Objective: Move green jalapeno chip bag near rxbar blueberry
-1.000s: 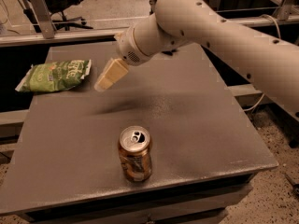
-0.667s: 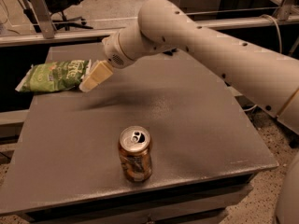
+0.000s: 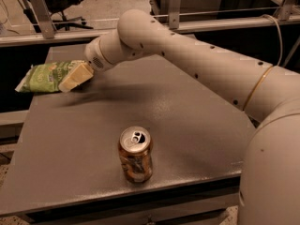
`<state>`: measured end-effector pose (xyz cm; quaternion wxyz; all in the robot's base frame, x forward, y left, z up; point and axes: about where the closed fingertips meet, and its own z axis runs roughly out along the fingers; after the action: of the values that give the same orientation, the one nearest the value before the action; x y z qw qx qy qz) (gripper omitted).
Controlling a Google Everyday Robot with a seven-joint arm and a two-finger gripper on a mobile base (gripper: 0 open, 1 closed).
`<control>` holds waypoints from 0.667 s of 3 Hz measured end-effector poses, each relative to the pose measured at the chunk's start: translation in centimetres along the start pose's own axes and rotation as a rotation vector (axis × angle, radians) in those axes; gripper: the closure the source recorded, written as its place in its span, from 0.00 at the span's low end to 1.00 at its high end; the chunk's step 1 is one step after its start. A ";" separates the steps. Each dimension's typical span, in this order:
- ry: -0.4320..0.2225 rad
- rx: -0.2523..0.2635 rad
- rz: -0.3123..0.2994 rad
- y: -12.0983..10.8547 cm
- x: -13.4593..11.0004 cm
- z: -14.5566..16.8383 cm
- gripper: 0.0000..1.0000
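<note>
The green jalapeno chip bag (image 3: 44, 76) lies flat at the far left edge of the grey table (image 3: 187, 121), its light-green wrapper partly covered by my gripper. My gripper (image 3: 74, 78) reaches in from the right on the long white arm (image 3: 187, 55) and sits over the bag's right end, just above or touching it. The rxbar blueberry does not show in this view.
A brown drink can (image 3: 135, 153) stands upright near the table's front edge, centre. A metal rail (image 3: 140, 25) runs behind the table, with an office chair base (image 3: 70, 18) beyond it. My arm's large lower link (image 3: 272, 172) fills the right foreground.
My gripper has moved left across the table, from beside the bag's right end to over it. The bag and the can have not moved.
</note>
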<state>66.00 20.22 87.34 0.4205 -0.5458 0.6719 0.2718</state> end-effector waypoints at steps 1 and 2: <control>-0.014 -0.022 0.039 0.9 -0.3 2.0 0.18; -0.023 -0.042 0.074 2.2 -0.2 3.6 0.42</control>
<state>64.90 23.85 85.55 0.4063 -0.5261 0.6809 0.3073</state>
